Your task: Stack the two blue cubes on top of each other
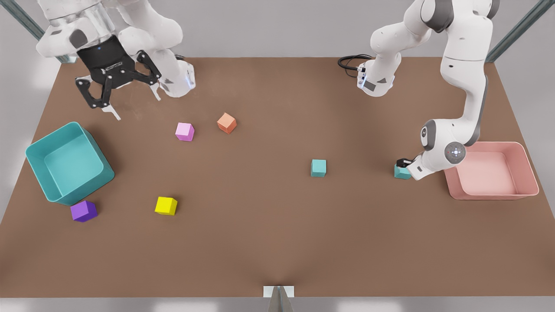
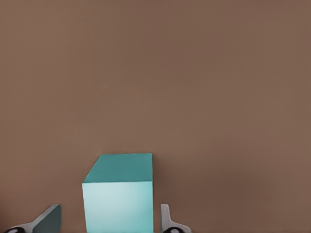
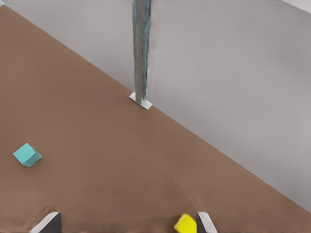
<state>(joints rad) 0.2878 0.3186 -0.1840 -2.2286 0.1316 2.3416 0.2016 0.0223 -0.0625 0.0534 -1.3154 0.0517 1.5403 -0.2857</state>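
One blue cube (image 1: 318, 168) rests alone on the brown table (image 1: 260, 242), right of centre in the front view, and it appears far off as the blue cube (image 3: 26, 155) in the right wrist view. The other blue cube (image 1: 401, 173) sits beside the pink bin. My left gripper (image 1: 404, 166) is down at it and open. In the left wrist view its fingers (image 2: 167, 222) stand either side of that blue cube (image 2: 119, 194), with small gaps. My right gripper (image 1: 132, 102) hangs open, high over the far corner at the front view's left.
A teal bin (image 1: 47, 149) stands at the front view's left and a pink bin (image 1: 527, 167) at its right. Pink (image 1: 184, 131), orange (image 1: 226, 122), yellow (image 1: 166, 206) and purple (image 1: 83, 211) cubes lie left of centre. A frame post (image 3: 141, 53) stands at the table's edge.
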